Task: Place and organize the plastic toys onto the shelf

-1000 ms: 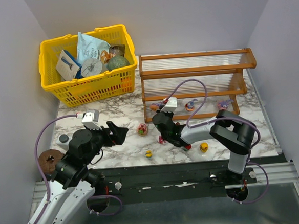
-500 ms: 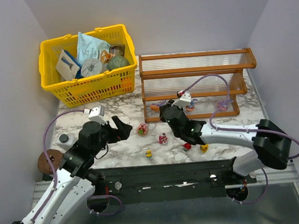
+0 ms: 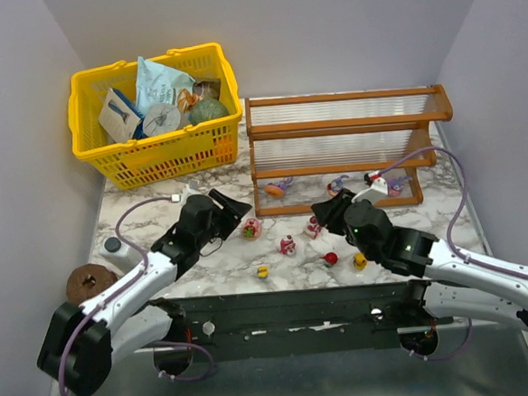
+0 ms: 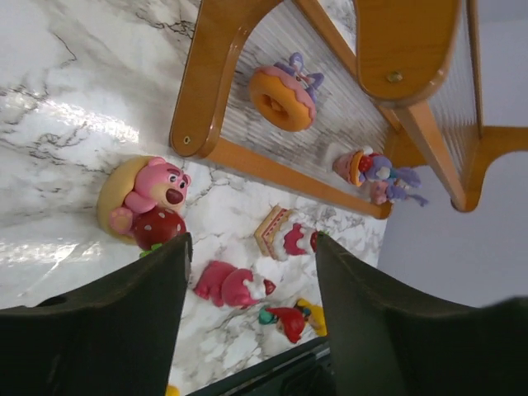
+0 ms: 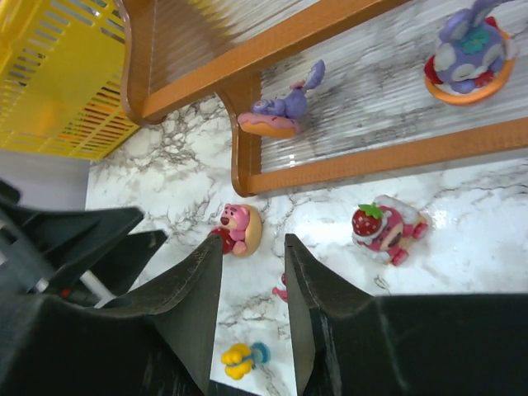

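Note:
The shelf [image 3: 347, 147] stands at the back right. Its bottom tier holds an orange donut toy [image 3: 277, 188] and two purple toys [image 3: 338, 185]. On the marble lie a pink bear toy [image 3: 251, 228], a pink toy [image 3: 287, 244], a strawberry toy [image 3: 312, 228], a red toy [image 3: 330, 259] and two yellow ones [image 3: 360, 261]. My left gripper [image 3: 233, 209] is open and empty just left of the bear [image 4: 148, 206]. My right gripper [image 3: 324, 214] is open and empty, beside the strawberry toy [image 5: 384, 229]. The bear [image 5: 239, 229] shows beyond its fingers.
A yellow basket [image 3: 154, 115] with packets and jars stands at the back left. A small black puck [image 3: 113, 245] and a brown disc [image 3: 84, 283] sit at the left edge. The shelf's wooden post [image 4: 206, 91] is close to my left gripper.
My right arm has stretched out and its gripper has moved right, along the shelf front. My left gripper has moved forward and right, up to the pink bear. The strawberry toy now shows.

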You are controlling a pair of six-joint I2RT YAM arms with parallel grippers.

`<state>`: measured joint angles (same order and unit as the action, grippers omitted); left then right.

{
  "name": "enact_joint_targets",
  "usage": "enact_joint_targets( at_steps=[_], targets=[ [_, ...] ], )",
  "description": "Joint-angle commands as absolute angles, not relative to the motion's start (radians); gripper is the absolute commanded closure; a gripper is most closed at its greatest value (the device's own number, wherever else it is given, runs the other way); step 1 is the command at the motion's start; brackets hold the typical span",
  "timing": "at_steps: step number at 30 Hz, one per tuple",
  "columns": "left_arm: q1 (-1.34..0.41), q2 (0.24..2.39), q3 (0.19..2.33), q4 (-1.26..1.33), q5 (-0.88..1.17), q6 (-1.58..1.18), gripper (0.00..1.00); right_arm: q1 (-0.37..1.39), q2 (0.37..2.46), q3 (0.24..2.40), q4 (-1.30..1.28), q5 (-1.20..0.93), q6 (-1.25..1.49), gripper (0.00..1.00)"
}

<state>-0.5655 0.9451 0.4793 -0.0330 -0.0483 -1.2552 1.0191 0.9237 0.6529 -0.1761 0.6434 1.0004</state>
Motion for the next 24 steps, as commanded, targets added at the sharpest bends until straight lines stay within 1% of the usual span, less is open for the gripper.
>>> enact_joint_targets(
  at_steps=[1, 6, 11, 15, 21, 24],
  targets=[
    [-0.571, 1.077, 0.505, 0.179, -0.074, -1.419, 0.39, 1.016, 0.79, 0.612, -0.307, 0.633, 1.012, 0.55],
    [-0.571, 1.207, 0.509, 0.32, -0.081, -1.486, 0.46, 1.014, 0.706, 0.584, -0.325, 0.643, 0.993, 0.55],
    [-0.571, 1.351, 0.534, 0.475, -0.051, -1.54, 0.48, 1.014, 0.703, 0.578, -0.341, 0.637, 0.991, 0.55],
    [-0.571, 1.448, 0.592, 0.512, -0.043, -1.56, 0.47, 1.014, 0.713, 0.571, -0.342, 0.618, 0.999, 0.55],
    [-0.569, 1.581, 0.647, 0.58, -0.025, -1.591, 0.4, 1.012, 0.703, 0.572, -0.351, 0.624, 0.996, 0.54],
    [-0.569, 1.635, 0.652, 0.626, -0.005, -1.608, 0.4, 1.014, 0.692, 0.568, -0.365, 0.637, 0.999, 0.54]
  ],
)
